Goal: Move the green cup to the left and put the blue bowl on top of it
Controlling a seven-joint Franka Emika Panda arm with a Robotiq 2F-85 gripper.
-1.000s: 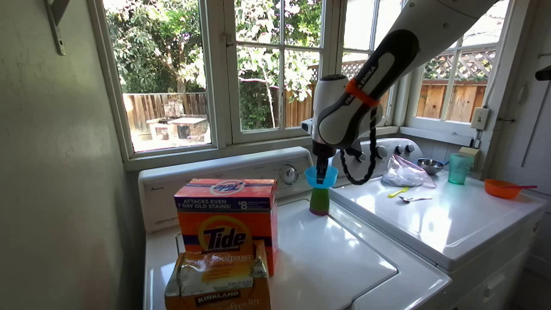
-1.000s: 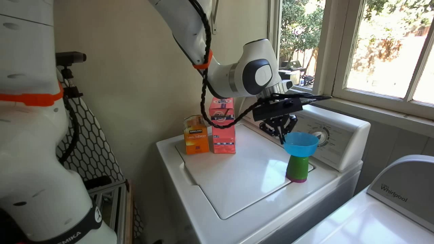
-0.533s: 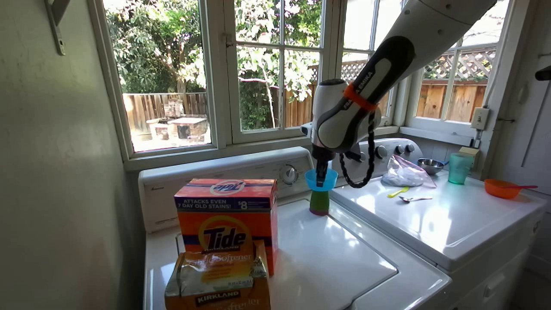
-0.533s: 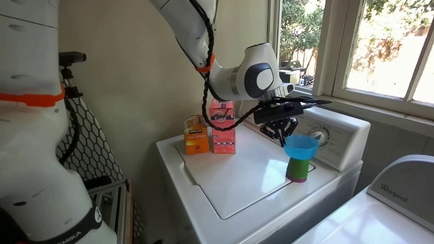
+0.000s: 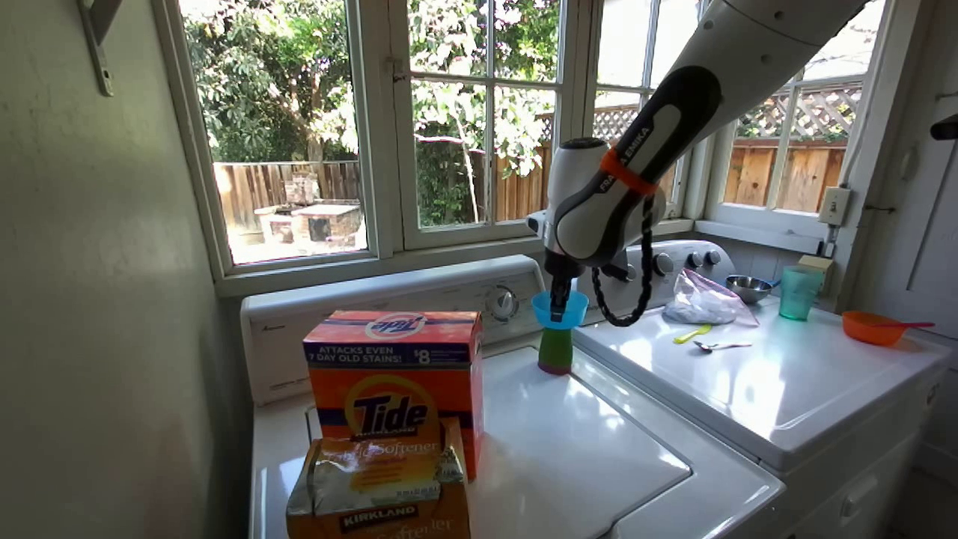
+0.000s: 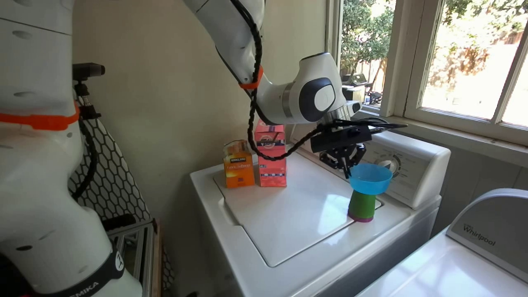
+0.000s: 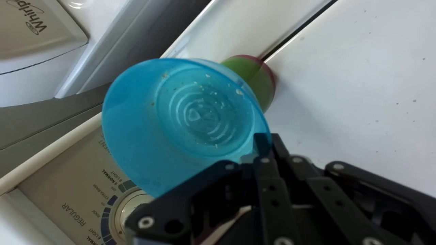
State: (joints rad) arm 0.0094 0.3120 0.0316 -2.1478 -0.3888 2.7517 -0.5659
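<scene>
The green cup (image 6: 362, 207) stands on the white washer top, with a purple band at its bottom; it also shows in an exterior view (image 5: 555, 352) and in the wrist view (image 7: 257, 80), partly behind the bowl. The blue bowl (image 6: 370, 180) is right side up over the cup's top, a little off-centre toward the washer's panel side. It also shows in an exterior view (image 5: 575, 310). My gripper (image 7: 271, 143) is shut on the near rim of the bowl, one finger inside and one outside. Whether the bowl touches the cup's top I cannot tell.
A Tide box (image 5: 397, 389) and a Kirkland box (image 5: 382, 479) stand on the washer. The washer's control panel (image 6: 406, 165) rises behind the cup. A teal cup (image 5: 799, 293), an orange bowl (image 5: 868, 328), a plastic bag (image 5: 703, 303) and a spoon (image 5: 718, 346) are on the neighbouring machine.
My gripper and the blue bowl first came down a little toward the cup, then shifted slightly sideways, to the right in both exterior views. The green cup has not moved.
</scene>
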